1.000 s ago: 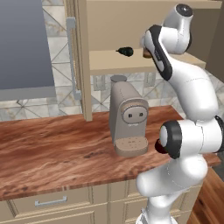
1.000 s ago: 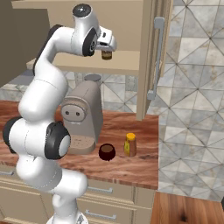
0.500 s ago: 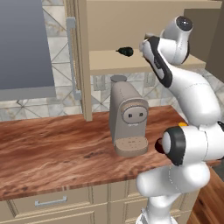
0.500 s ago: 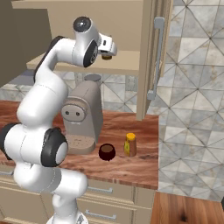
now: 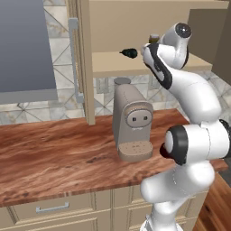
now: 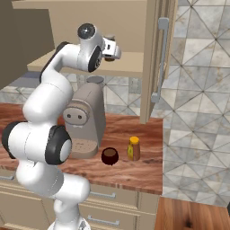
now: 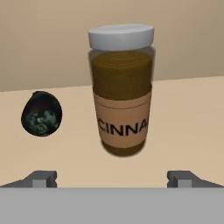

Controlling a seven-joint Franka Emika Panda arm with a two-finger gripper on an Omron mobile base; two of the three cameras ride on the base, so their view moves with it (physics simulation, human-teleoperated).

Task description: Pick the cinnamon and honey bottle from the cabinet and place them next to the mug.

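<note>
Item list, L to R:

1. Black rounded obj (image 7: 41, 113). On the cabinet (image 5: 135, 63) shelf, L of the jar in the hand view, apart from it. Not a task item.
2. Cinnamon (image 7: 122, 89). Brown jar w/ pale lid, upright on the cabinet shelf, centred ahead of the pincer (image 7: 113, 178). Not yet gripped.
3. Pincer. Released, tips spread wide, standing on either side of the jar's line but short of it; nothing held. In the right base view it sits at the shelf edge (image 6: 109, 48), just before the jar.
4. Coffee machine (image 6: 85, 121). On the worktop (image 6: 130, 168) below the shelf, under the arm.
5. Mug (image 6: 109, 156). On the worktop, just R of the machine.
6. Honey bottle (image 6: 133, 148). Upright on the worktop, just beside the mug on its R; looks already delivered.

Risks, judged:
- Jar is tall and narrow; a tip nudging it on the way in could topple it or shove it deeper.
- Closing too high, on the lid, may slip.
- A sideways drift L could knock the black obj.
- On carry-down, the arm or jar could clip the machine, or bump the honey bottle/mug when setting down.
</note>
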